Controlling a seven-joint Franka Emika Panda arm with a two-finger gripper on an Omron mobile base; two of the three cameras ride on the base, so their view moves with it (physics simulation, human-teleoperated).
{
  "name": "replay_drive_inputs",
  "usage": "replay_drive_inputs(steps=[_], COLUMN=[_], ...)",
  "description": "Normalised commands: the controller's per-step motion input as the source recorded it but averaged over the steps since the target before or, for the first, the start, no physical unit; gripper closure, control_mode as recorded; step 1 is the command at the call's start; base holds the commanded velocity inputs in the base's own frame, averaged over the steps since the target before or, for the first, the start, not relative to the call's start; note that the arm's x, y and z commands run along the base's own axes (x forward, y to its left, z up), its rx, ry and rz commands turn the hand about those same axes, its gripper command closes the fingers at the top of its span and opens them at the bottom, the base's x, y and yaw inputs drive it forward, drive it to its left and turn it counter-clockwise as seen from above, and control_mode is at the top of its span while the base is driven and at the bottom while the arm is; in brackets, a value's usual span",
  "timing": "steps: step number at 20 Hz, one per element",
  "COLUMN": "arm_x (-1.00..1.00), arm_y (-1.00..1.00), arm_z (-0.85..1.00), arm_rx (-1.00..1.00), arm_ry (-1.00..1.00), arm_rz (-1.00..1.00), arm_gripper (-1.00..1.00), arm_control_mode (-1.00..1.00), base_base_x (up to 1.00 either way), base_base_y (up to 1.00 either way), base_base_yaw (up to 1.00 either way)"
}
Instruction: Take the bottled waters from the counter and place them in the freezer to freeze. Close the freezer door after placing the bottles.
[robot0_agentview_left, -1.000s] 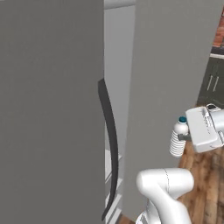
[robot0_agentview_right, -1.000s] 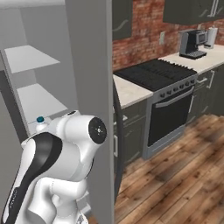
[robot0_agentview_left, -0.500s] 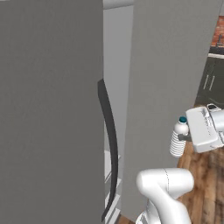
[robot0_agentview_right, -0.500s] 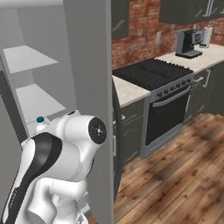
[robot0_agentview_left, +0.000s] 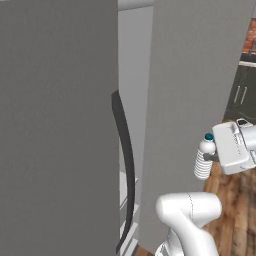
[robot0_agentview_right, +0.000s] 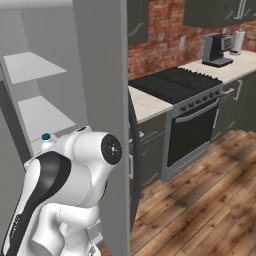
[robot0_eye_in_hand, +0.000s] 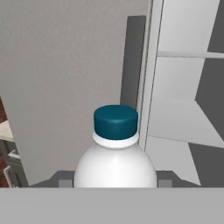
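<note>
1. Left base view: hand grips a water bottle upright by its body, in mid-air in front of the right-hand grey door of the freezer. The freezer door with the dark bar handle stands swung open at the left, and pale shelf edges show low in the gap between the doors.

2. Right base view: blue cap of the bottle peeks over the white arm, close to the lower white shelf inside the open freezer. The surface beside the black stove is well apart.

3. Hand view: bottle sits between the fingertips, facing the grey door edge, with the compartment's shelves off to the right.

4. Judgement: this is the carry-to-freezer step. The next move calls for shifting toward the opening, then reaching in, setting the bottle upright on a shelf and letting go.
</note>
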Motion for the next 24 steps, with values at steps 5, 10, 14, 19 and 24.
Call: replay_drive_inputs(steps=[5,10,14,19,24], arm_x=[0.00,0.00,0.18,0.56,0.57], arm_y=[0.00,0.00,0.10,0.56,0.78], arm_z=[0.00,0.00,0.00,0.00,0.00], arm_rx=[0.00,0.00,0.00,0.00,0.00], arm_ry=[0.00,0.00,0.00,0.00,0.00], arm_rz=[0.00,0.00,0.00,0.00,0.00], arm_gripper=[1.00,1.00,1.00,1.00,1.00], arm_control_mode=[1.00,1.00,-1.00,-1.00,-1.00], base_base_x=[0.42,0.31,0.15,0.00,0.00], base_base_y=[0.05,0.16,0.09,0.00,0.00], base_base_yaw=[0.00,0.00,0.00,0.00,0.00])
